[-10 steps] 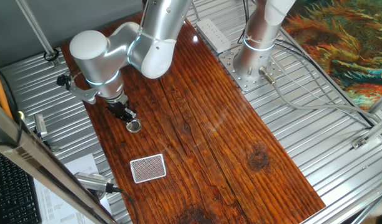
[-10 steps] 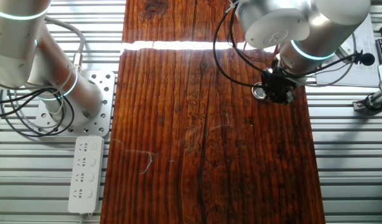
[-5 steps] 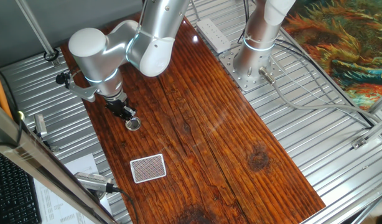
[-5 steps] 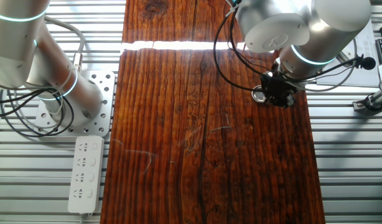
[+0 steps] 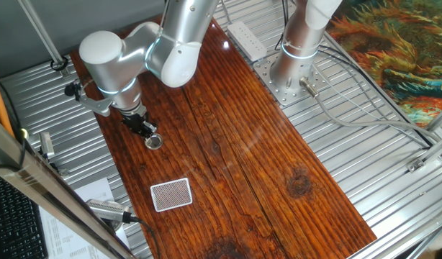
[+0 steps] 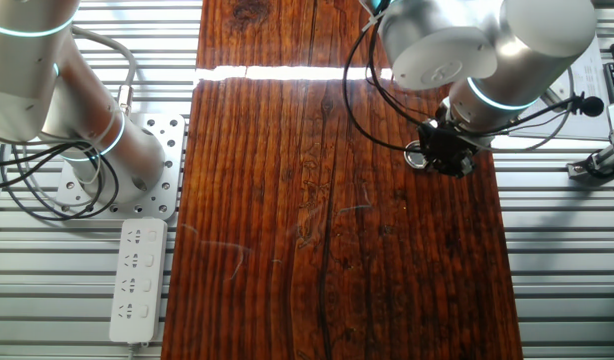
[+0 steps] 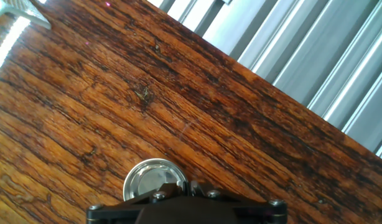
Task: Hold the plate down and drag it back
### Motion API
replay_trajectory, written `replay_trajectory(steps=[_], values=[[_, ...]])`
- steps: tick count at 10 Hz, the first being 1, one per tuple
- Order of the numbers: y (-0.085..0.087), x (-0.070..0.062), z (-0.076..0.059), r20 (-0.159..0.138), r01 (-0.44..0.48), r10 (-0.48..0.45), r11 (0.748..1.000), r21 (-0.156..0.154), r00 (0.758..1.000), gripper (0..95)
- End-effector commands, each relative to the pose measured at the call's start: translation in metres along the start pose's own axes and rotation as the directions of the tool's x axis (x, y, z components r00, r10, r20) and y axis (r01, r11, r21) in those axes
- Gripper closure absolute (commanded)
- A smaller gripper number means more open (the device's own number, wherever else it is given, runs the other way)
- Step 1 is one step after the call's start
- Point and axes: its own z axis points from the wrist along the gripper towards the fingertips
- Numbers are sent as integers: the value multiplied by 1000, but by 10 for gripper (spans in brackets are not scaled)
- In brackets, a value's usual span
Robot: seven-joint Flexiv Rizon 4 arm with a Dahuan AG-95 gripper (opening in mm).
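Silver and shiny, the plate (image 5: 155,142) is a small round metal disc with a raised rim and a duller centre, lying flat on the wooden tabletop (image 5: 242,137) near its long edge, beside the ribbed aluminium frame (image 5: 34,93). In the hand view its polished rim (image 7: 155,179) peeks out from under the black gripper body, so the fingers come down on its near part rather than around it.

The gripper (image 5: 145,129) sits right at the plate, tips on or just at its edge — contact looks likely, though neither fixed view shows the touching point clearly. The jaws are nearly closed; the fingers show below the black housing in one fixed view. Pressing from above suits the job: a disc this thin and slick offers little to pinch, so I judge that downward force and friction are meant to carry it along the boards.

Dark reddish planks with strong grain run lengthwise under it, glossy enough to reflect light. Well apart from the plate, further along the same side, lies a rectangular white mesh tray with the brown wood showing through its holes. A white power strip (image 6: 137,280) rests on the frame near the second arm's base (image 6: 127,165).
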Motion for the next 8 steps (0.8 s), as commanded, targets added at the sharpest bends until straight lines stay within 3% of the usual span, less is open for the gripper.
replay_trajectory(steps=[1,8], values=[[-1,2,-1,-2,4,-4,1000,1,1000,950],[-7,8,-1,-4,18,-18,1000,4,1000,950]])
